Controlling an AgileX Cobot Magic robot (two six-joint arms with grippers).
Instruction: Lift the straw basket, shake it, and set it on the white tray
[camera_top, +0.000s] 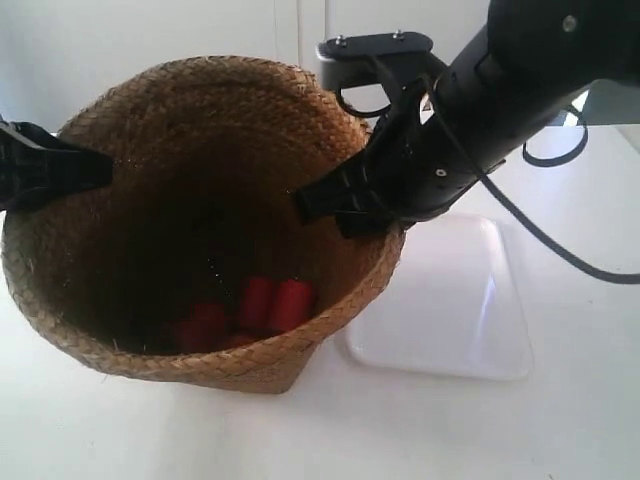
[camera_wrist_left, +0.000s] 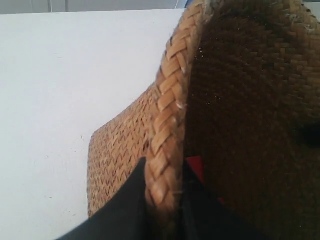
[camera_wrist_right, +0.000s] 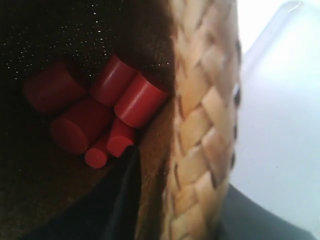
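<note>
- Straw basket (camera_top: 200, 200), exterior view: fills the foreground with its mouth tipped toward the camera. It stands just beside the white tray (camera_top: 450, 300), not on it. Whether its base is clear of the desk (camera_top: 560, 430) cannot be told. Red cylinders (camera_top: 265, 305) lie loose in the low corner. Right claw (camera_top: 340, 212) pinches the tray-side rim, left claw (camera_top: 95, 168) the opposite rim. Risk: with the mouth tipped, a hard shake could toss cylinders out.
- Left wrist view: left claw (camera_wrist_left: 162, 210) is narrow, one finger outside and one inside the braided rim, holding the basket (camera_wrist_left: 240, 100). Risk: only the soft braid is pinched, so it may fold or slide out under the load.
- Right wrist view: right claw (camera_wrist_right: 192, 215) is likewise closed over the rim. Cylinders (camera_wrist_right: 100, 110) are heaped against the wall beneath, and the tray (camera_wrist_right: 280, 100) lies close outside. Risk: uneven lifting could shift the heap and twist the basket, and a low base could knock the glossy tray aside.
</note>
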